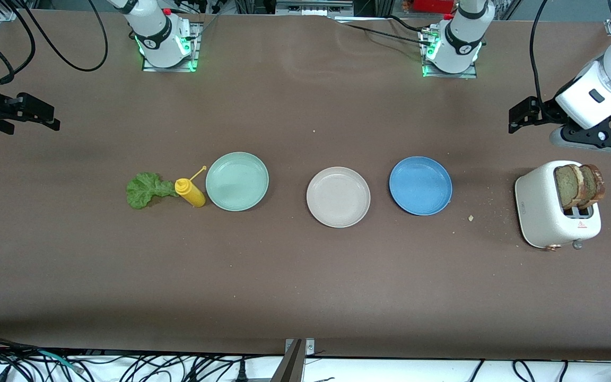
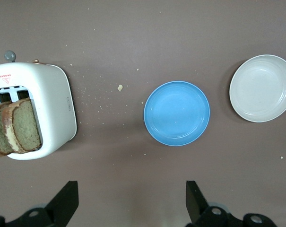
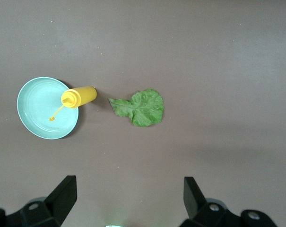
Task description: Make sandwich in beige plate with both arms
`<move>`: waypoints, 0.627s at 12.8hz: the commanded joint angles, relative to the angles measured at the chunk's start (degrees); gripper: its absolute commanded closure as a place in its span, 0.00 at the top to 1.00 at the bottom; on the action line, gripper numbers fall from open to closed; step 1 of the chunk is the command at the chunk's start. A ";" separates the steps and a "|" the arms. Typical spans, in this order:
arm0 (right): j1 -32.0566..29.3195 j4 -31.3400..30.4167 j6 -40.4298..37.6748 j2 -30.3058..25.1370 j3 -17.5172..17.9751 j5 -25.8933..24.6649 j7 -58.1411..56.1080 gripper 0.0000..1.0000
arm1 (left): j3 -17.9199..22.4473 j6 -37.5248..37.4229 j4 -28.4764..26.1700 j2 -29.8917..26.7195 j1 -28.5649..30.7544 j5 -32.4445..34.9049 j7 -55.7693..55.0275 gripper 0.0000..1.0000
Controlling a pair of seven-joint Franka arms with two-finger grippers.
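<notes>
Bread slices [image 1: 578,185] stood upright in the toaster [image 1: 555,212], off to one side of the left pincer [image 2: 132,201], fingers apart. Beige plate [image 1: 338,197] well apart from the toaster, past the blue plate [image 1: 420,185]. Right pincer [image 3: 128,201] waited over the lettuce [image 1: 143,189], likewise apart.

Bright even light, soft shadows (sharp focus), faint glare

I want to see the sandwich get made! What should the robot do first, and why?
Probably the left gripper, open near the left arm's end of the table, should come down over the two bread slices standing in the toaster. The beige plate has nothing on it, and bread goes first. The right gripper waits, open, while the lettuce leaf lies on the table.
</notes>
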 commanded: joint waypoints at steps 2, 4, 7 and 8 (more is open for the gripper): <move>-0.16 0.65 -0.17 -0.04 0.04 -0.43 0.62 1.00 | -0.42 -0.26 -0.87 -0.96 0.44 0.97 0.47 1.00; -0.25 0.65 -0.17 -0.04 0.04 -0.43 0.45 1.00 | -0.42 -0.26 -0.79 -0.96 0.44 0.97 0.38 1.00; -0.16 0.65 -0.17 -0.04 0.13 -0.26 0.62 1.00 | -0.42 -0.26 -0.79 -0.96 0.44 0.97 0.47 1.00; -0.07 0.65 -0.17 -0.04 0.13 -0.34 0.62 1.00 | -0.42 -0.26 -0.79 -0.96 0.44 0.97 0.47 1.00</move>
